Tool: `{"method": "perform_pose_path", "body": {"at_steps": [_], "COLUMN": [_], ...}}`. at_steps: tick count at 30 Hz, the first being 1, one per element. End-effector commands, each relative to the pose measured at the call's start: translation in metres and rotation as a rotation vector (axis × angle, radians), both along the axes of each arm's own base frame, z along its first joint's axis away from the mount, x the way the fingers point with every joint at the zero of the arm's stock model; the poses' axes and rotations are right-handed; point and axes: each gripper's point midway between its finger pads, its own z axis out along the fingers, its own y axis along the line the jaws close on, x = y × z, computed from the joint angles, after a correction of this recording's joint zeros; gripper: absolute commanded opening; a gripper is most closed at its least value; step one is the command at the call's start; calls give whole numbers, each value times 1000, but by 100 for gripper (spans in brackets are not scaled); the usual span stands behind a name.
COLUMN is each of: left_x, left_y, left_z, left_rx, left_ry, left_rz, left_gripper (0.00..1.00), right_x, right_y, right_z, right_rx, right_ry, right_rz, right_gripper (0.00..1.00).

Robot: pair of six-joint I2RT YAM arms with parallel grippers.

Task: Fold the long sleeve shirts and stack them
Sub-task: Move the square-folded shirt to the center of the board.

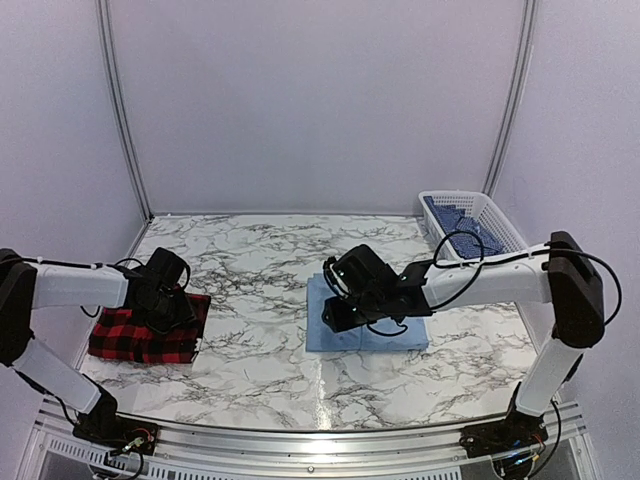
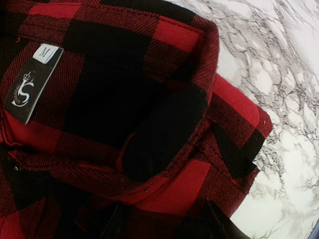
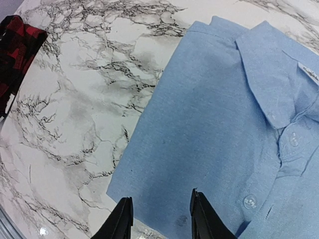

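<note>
The red-and-black plaid shirt (image 1: 140, 335) lies folded at the table's left. Its collar and size label (image 2: 42, 52) fill the left wrist view. My left gripper (image 1: 168, 292) is down on the shirt's right part. Its dark fingers (image 2: 215, 221) stand apart with plaid cloth beneath them (image 2: 167, 221). The light blue shirt (image 1: 365, 325) lies folded mid-table, its collar and buttons (image 3: 279, 99) showing. My right gripper (image 1: 345, 308) hovers over its left part, open, with nothing between its fingers (image 3: 162, 219).
A white basket (image 1: 495, 215) holding blue patterned cloth stands at the back right corner. Bare marble table (image 1: 255, 300) separates the two shirts. Grey walls enclose the back and both sides.
</note>
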Motion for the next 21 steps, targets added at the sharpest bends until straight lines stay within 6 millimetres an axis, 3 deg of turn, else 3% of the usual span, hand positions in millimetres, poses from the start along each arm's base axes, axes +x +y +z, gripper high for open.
{"method": "perform_pose_path", "body": {"at_steps": [1,11,21], "left_x": [11,42,45], "left_y": [-36,-117,-181], "left_z": [-10,-18,-12], "left_rx": [-61,-100,-167], "left_ry": [23,50,47], "left_rz": [-86,-282,-396], "left_gripper": [54,54,54], "right_x": [13,31,40], "right_y": [-12,-75,-141], "right_z": [17,9,2], "right_rx": [4,2,31], "right_ry": [-35,-21,0], "right_rz": [-38,-163,-284], "right_gripper": [36,36,37]}}
